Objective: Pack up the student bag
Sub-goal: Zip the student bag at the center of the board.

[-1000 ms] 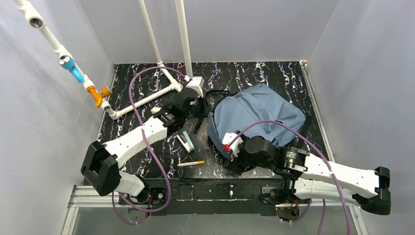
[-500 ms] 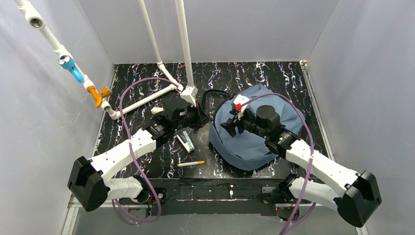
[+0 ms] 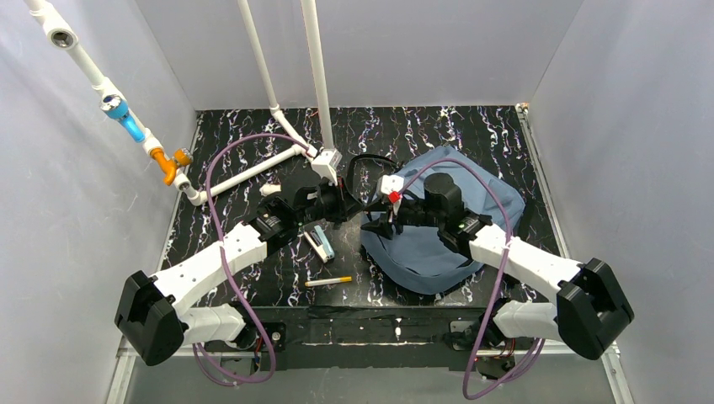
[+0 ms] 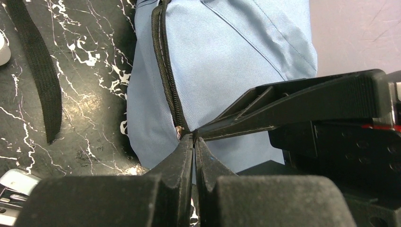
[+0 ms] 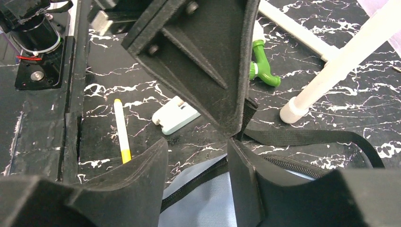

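Though unclear overhead, zipper (image 4: 168, 80) at pincer (image 4: 194, 138).

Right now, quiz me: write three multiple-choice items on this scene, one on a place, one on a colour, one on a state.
1. Where does the yellow-tipped pen lie?
A. On the table, beside the student bag
B. On top of that bag
C. Standing in a cup

2. What colour is the student bag?
A. Red
B. Green
C. Slate blue

3. How does the left gripper stand?
A. Wide open
B. Shut, tips at the bag's zipper
C. Out of every view

Answers:
1. A: the top view shows it flat on the table near the bag's edge.
2. C: the fabric is slate blue in the left wrist view.
3. B: its fingers meet at the zipper line in its own wrist view.
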Controlling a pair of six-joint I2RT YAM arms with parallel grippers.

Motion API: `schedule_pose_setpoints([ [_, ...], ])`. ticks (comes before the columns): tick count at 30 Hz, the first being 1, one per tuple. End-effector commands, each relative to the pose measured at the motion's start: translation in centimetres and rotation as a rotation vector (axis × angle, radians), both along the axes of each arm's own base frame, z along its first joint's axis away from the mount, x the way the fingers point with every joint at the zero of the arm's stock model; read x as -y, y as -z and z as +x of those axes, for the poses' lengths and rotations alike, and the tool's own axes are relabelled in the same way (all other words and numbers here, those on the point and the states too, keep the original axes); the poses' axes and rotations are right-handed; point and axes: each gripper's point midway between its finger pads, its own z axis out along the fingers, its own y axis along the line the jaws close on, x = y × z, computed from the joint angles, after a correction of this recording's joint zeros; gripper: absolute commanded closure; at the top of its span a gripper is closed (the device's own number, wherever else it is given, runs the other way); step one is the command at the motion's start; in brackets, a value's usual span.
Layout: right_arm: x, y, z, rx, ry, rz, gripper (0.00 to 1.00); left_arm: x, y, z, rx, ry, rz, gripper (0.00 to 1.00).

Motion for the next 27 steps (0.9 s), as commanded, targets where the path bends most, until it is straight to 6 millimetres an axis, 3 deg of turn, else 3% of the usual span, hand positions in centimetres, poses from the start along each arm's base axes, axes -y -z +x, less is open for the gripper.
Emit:
schedule_pose_setpoints([
  [1, -1.4, -3.3, 1.1, 0.087, -0.034, 0.084, 0.45, 0.4, -4.1, -0.6, 0.105, 0.052, -0.096, 1.0],
  [8, -0.5, -2.3, 2.8, 0.078, 0.061, 0.059, 0.45, 0.4, -4.0, -0.8, 0.106, 0.06, -0.097, 1.0],
  [17, -0.8, -2.1, 3.0, 0.063, 0.061, 0.063, 0.47, 0.7, -4.1, -1.2, 0.1, 0.083, -0.108, 1.0],
  [20, -1.4, -1.8, 2.8, 0.025, 0.029, 0.065, 0.64, 0.8, -4.3, -1.2, 0.101, 0.083, -0.11, 1.0],
  [21, -1.6, -1.7, 2.7, 0.012, 0.021, 0.07, 0.75, 0.7, -4.2, -1.1, 0.1, 0.08, -0.11, 1.0],
  [22, -1.8, -1.8, 2.7, -0.003, 0.017, 0.08, 0.93, 0.5, -4.2, -1.0, 0.097, 0.063, -0.11, 1.0],
  [23, -1.9, -1.8, 3.0, -0.028, 0.036, 0.087, 0.99, 0.2, -4.2, -1.0, 0.095, 0.045, -0.113, 1.0],
  [24, -2.0, -1.9, 3.4, -0.061, 0.066, 0.095, 0.99, -0.3, -4.1, -0.7, 0.087, 0.004, -0.106, 0.94],
  [27, -1.8, -2.4, 4.9, -0.157, 0.183, 0.111, 0.99, -2.5, -3.5, -1.0, 0.065, -0.111, -0.134, 0.37],
])
